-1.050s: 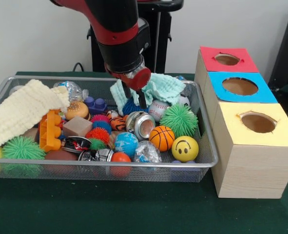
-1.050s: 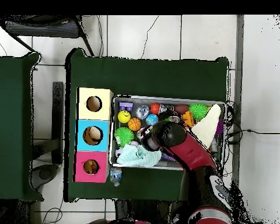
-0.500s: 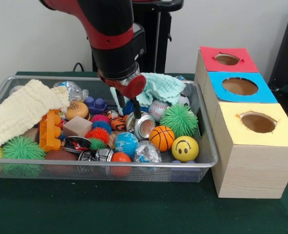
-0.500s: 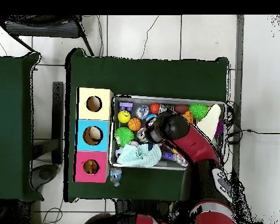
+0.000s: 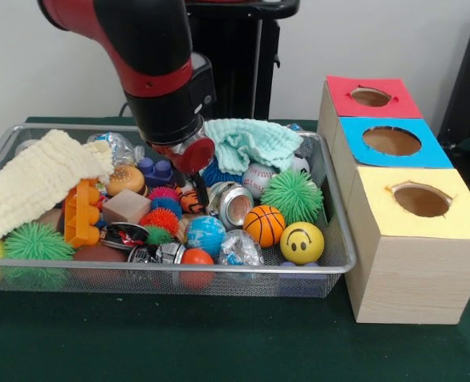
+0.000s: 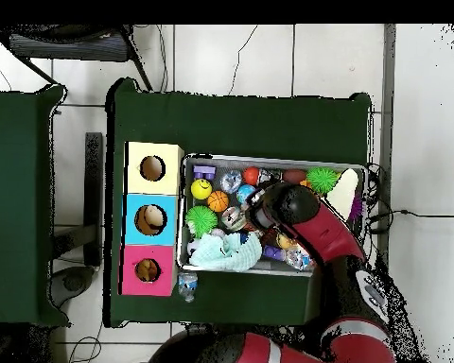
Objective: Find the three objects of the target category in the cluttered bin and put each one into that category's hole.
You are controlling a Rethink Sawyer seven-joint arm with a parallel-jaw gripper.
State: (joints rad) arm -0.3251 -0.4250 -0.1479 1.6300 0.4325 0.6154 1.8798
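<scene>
A wire mesh bin [image 5: 171,269] holds a heap of toys. In it I see a basketball [image 5: 264,225], a yellow smiley ball [image 5: 302,242], a green spiky ball [image 5: 292,196], a baseball [image 5: 258,178] and a crushed can [image 5: 231,204]. My gripper [image 5: 191,187] hangs low over the bin's middle, just above a tiger-striped ball [image 5: 191,202] and beside a purple brick [image 5: 157,169]. Its tips are lost among the toys. Seen from above, the gripper [image 6: 259,210] sits mid-bin under the arm. To the right stand three boxes with a red hole [image 5: 370,96], a blue hole [image 5: 391,141] and a yellow hole [image 5: 421,200].
A teal cloth [image 5: 250,142] lies at the bin's back. A cream cloth [image 5: 36,183] covers its left end, next to an orange brick [image 5: 81,212] and a burger toy [image 5: 126,179]. A plastic bottle [image 6: 187,284] lies outside the bin on the green table.
The arm has swung left in the front view, away from the teal cloth and can, toward the tiger ball and purple brick. The cloth now shows fully.
</scene>
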